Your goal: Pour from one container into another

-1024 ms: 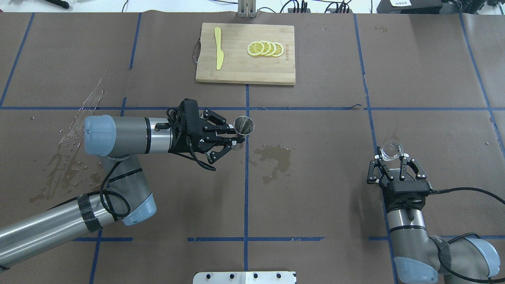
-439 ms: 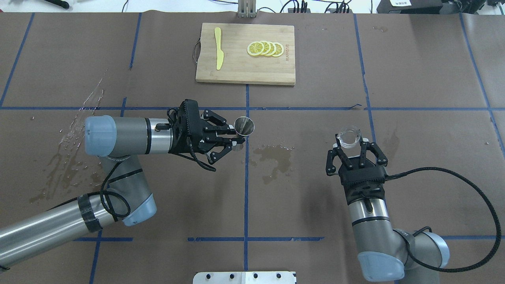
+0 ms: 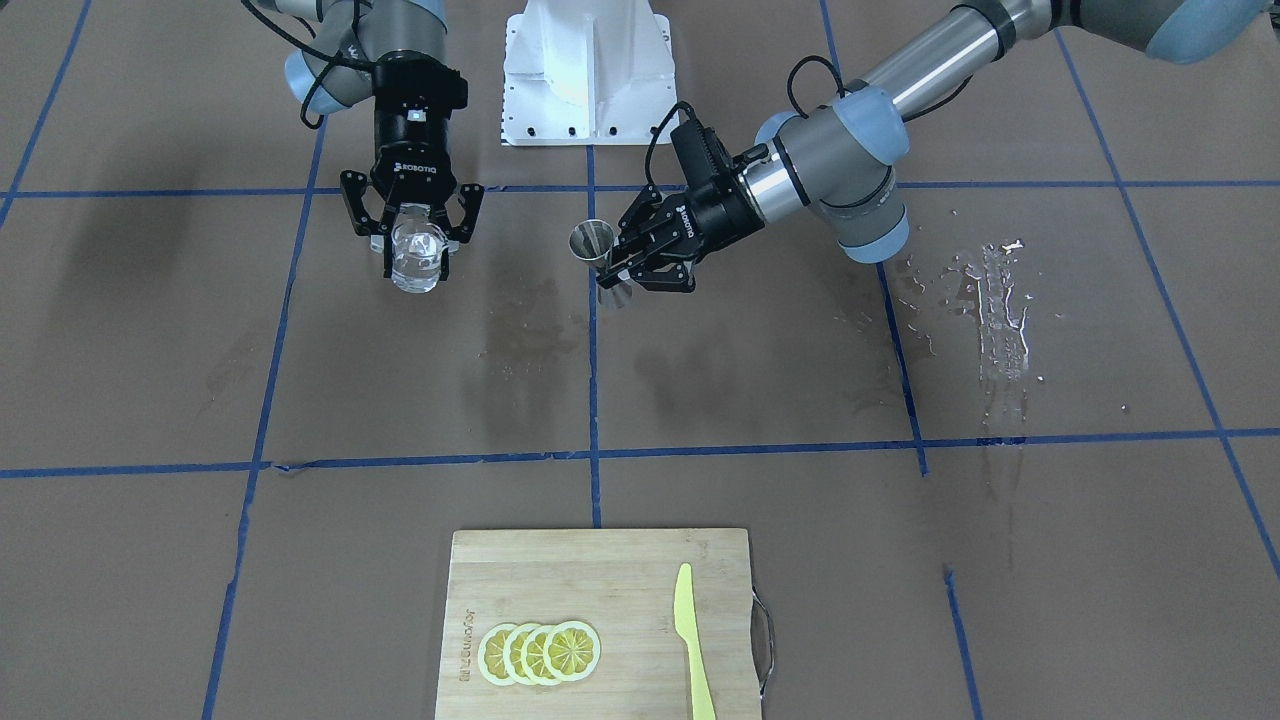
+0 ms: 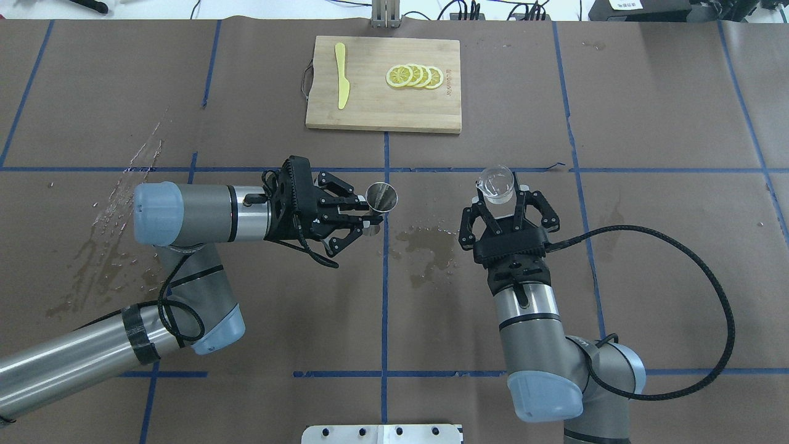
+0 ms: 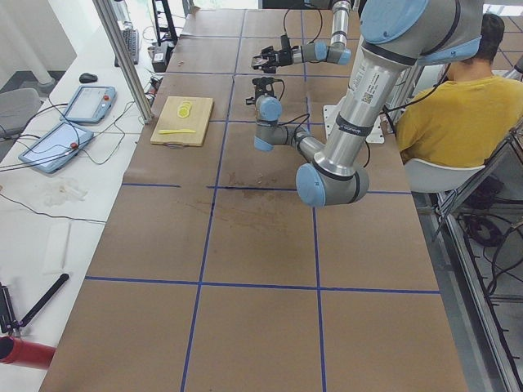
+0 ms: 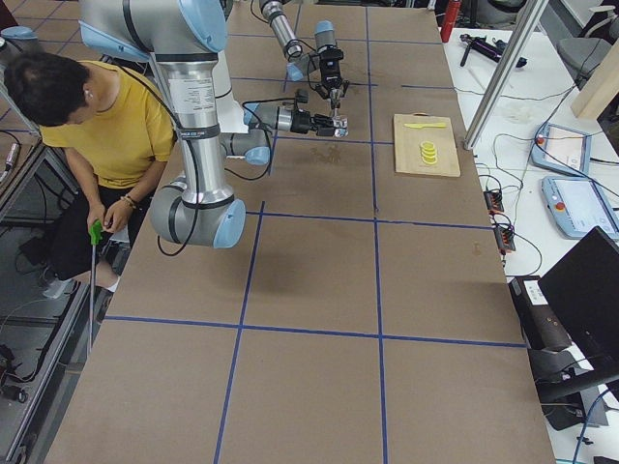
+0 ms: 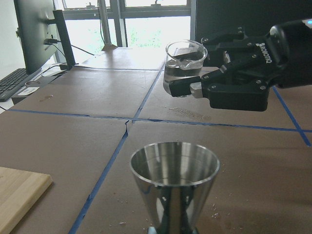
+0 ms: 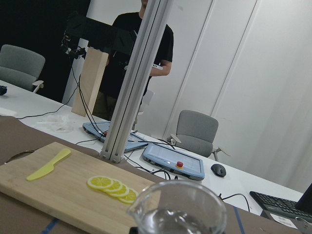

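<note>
The steel jigger (image 4: 381, 197) stands upright in the air at the table's middle, and my left gripper (image 4: 368, 212) is shut on its narrow waist. Its open upper cone (image 7: 174, 168) fills the bottom of the left wrist view and looks empty. The small clear glass cup (image 4: 497, 184), upright with clear liquid inside, is held by my right gripper (image 4: 500, 196), shut on it. The cup (image 7: 184, 66) hangs off to the jigger's right, apart from it and higher than its rim. In the front-facing view the cup (image 3: 417, 258) is left of the jigger (image 3: 592, 243).
A wooden cutting board (image 4: 370, 108) lies at the far middle with lemon slices (image 4: 414, 76) and a yellow knife (image 4: 341, 75). Wet stains (image 4: 428, 243) mark the paper below the jigger and at the left (image 4: 117, 209). A person (image 5: 458, 106) sits behind the robot.
My right arm has carried the glass cup leftward and farther from the robot, toward the jigger. The left arm and the jigger have stayed put.
</note>
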`<state>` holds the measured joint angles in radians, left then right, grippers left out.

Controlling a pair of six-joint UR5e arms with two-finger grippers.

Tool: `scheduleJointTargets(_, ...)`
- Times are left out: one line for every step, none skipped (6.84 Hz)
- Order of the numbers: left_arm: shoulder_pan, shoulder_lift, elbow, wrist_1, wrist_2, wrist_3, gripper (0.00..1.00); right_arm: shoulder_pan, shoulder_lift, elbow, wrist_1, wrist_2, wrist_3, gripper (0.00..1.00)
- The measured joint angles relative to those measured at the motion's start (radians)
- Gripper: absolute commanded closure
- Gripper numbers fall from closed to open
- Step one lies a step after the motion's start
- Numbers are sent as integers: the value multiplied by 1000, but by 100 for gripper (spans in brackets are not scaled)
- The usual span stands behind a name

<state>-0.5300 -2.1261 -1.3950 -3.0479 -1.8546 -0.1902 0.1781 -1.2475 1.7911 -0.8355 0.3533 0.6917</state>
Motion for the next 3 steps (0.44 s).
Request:
scheduleJointTargets(1,0,3,1,11,0,100,34,45,1,-58,45,-26,100)
scheduleJointTargets(2,0,4,1,15,0,100,60,90,1,-139,79,-34,100)
scheduleJointTargets(2,0,5,1,16,0,100,71,123,2,-193,95,-38,100)
